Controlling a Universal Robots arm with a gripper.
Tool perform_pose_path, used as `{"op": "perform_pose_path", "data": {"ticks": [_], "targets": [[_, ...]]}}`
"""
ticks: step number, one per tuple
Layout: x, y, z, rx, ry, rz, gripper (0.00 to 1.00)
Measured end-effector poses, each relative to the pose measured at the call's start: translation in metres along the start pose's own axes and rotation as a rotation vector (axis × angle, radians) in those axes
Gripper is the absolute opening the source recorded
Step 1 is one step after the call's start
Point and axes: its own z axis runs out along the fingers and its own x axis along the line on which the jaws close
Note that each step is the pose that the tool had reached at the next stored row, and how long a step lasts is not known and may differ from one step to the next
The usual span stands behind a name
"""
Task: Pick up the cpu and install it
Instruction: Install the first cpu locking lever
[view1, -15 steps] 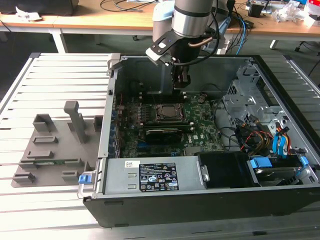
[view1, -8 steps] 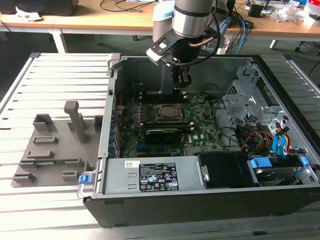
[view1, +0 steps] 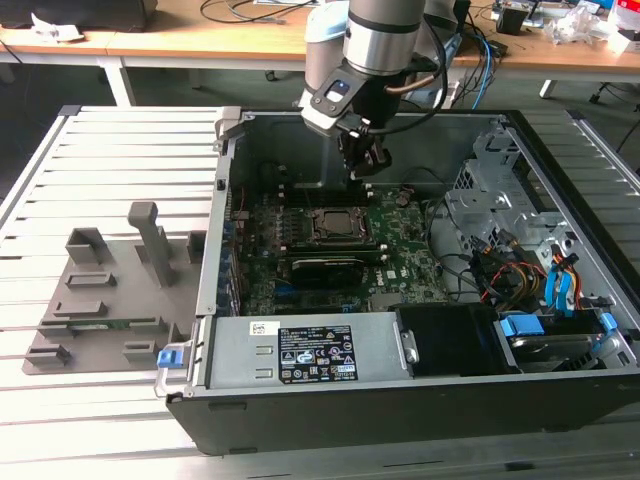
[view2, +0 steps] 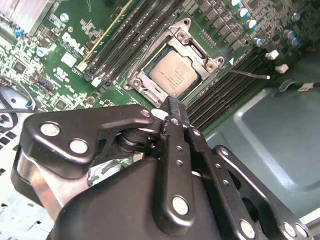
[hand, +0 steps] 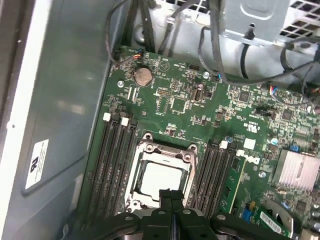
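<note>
Setting: slatted metal table (view1: 100, 140), with wooden desks (view1: 200, 35) strewn with cables behind it.
On the table: open black computer case (view1: 400, 410) lying flat, green motherboard (view1: 400, 262) exposed; grey fixture (view1: 110, 290) with upright posts just beside the case, at the exterior view's left.
Cpu (view2: 172, 75) (hand: 159, 180): small flat square, dull silvery top with faint print and a thin pale rim; level, not tilted.
Cpu's place: seated inside the socket frame (view2: 145, 87) near the middle of the motherboard, with long black memory slots (hand: 112, 165) on both sides.
Claw (view2: 172, 107) (hand: 171, 192): black fingers clenched tip to tip, nothing between them.
Claw's place: hanging above the motherboard near the socket frame's edge, apart from the cpu; in the exterior view (view1: 368, 160) over the far part of the case.
</note>
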Motion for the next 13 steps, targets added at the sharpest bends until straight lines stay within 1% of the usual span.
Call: {"op": "perform_pose_path", "data": {"ticks": [5,8,12,13], "targets": [[0.0000,0.0000,0.0000,-0.0026,-0.0050,-0.099,0.11],[0.0000,0.0000,0.0000,-0.0037,-0.0072,-0.143,0.11],[0.0000,0.0000,0.0000,-0.0056,-0.0111,-0.219,0.11],[0.0000,0.0000,0.0000,-0.0059,-0.0115,-0.227,0.11]]}}
